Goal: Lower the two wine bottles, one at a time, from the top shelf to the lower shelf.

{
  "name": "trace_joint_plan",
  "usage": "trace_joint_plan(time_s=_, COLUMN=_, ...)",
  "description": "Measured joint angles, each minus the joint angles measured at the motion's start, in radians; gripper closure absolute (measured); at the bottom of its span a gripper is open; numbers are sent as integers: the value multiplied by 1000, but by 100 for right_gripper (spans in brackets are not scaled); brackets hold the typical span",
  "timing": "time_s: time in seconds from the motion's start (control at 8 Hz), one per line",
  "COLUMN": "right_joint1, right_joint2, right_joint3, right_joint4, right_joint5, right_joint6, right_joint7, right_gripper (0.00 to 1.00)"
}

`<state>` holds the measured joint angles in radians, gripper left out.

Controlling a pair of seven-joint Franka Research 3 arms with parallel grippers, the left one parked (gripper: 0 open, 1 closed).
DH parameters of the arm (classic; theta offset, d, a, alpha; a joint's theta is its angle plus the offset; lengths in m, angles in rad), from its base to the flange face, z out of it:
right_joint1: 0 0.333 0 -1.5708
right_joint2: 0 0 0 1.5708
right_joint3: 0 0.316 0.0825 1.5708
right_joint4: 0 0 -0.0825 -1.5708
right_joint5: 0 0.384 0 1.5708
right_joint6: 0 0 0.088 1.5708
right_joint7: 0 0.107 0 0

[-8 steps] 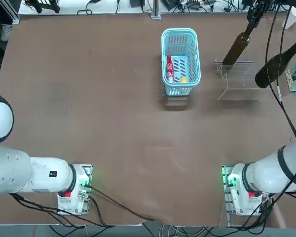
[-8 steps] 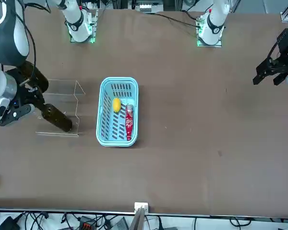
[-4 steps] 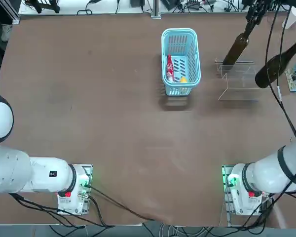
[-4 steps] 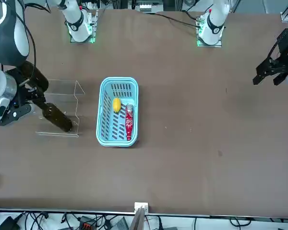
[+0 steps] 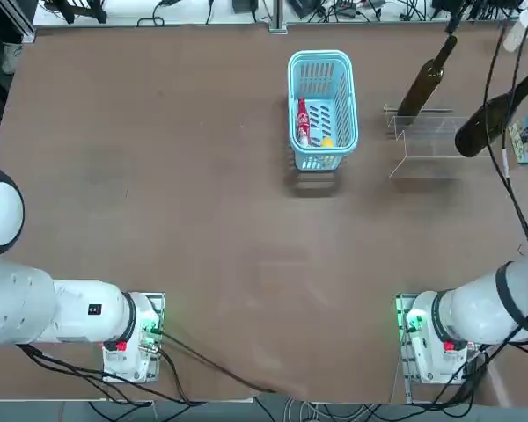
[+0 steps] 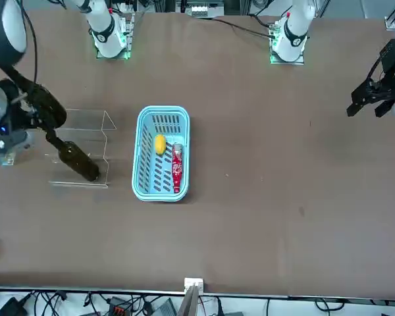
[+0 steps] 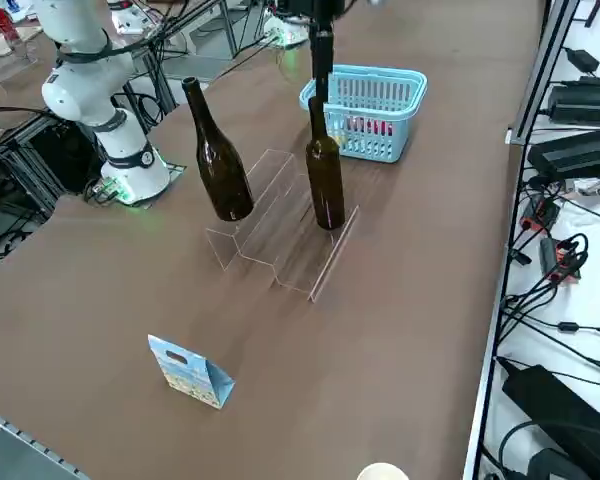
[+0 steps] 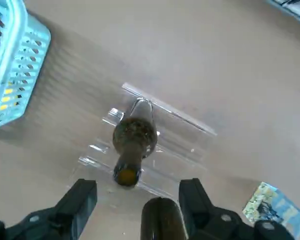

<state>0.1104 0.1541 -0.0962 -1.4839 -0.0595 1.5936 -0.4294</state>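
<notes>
Two dark wine bottles stand upright on the clear acrylic stand (image 7: 280, 240). One wine bottle (image 7: 325, 175) rests on the lower shelf (image 7: 325, 250), the far ledge from the robot, also seen in the top view as the bottle (image 5: 425, 81). The other bottle (image 7: 218, 160) stands on the top shelf (image 7: 242, 210), nearer the robot's side. My right gripper (image 8: 137, 197) hangs open just above the mouth of the lower-shelf bottle (image 8: 132, 142), fingers (image 8: 82, 200) spread to either side and touching nothing. In the right side view the gripper (image 7: 322, 75) sits over that bottle's neck.
A light-blue basket (image 5: 322, 60) with a small red bottle (image 5: 303, 121) and a yellow item stands left of the stand in the top view. A small printed paper bag (image 7: 190, 370) sits on the table beyond the stand's right end.
My right gripper went from shut on the lower-shelf bottle's neck to open and has lifted off it. The bottle stays standing on the lower shelf.
</notes>
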Motion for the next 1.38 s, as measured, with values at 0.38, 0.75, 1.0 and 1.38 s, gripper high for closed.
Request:
trace_joint_plan(time_s=0.38, right_joint1=-8, right_joint2=-102, right_joint3=-33, right_joint4=-1, right_joint5=-10, right_joint6=-154, right_joint7=0, right_gripper=0)
trace_joint_plan(time_s=0.75, right_joint1=-31, right_joint2=-232, right_joint3=-79, right_joint4=-100, right_joint5=-62, right_joint6=-197, right_joint7=-2, right_gripper=0)
trace_joint_plan(time_s=1.0, right_joint1=-32, right_joint2=-326, right_joint3=-117, right_joint4=-207, right_joint5=-73, right_joint6=-193, right_joint7=-6, right_gripper=1)
trace_joint_plan(time_s=1.38, right_joint1=-33, right_joint2=-433, right_joint3=-154, right_joint4=-368, right_joint5=-100, right_joint6=-126, right_joint7=-18, right_gripper=5)
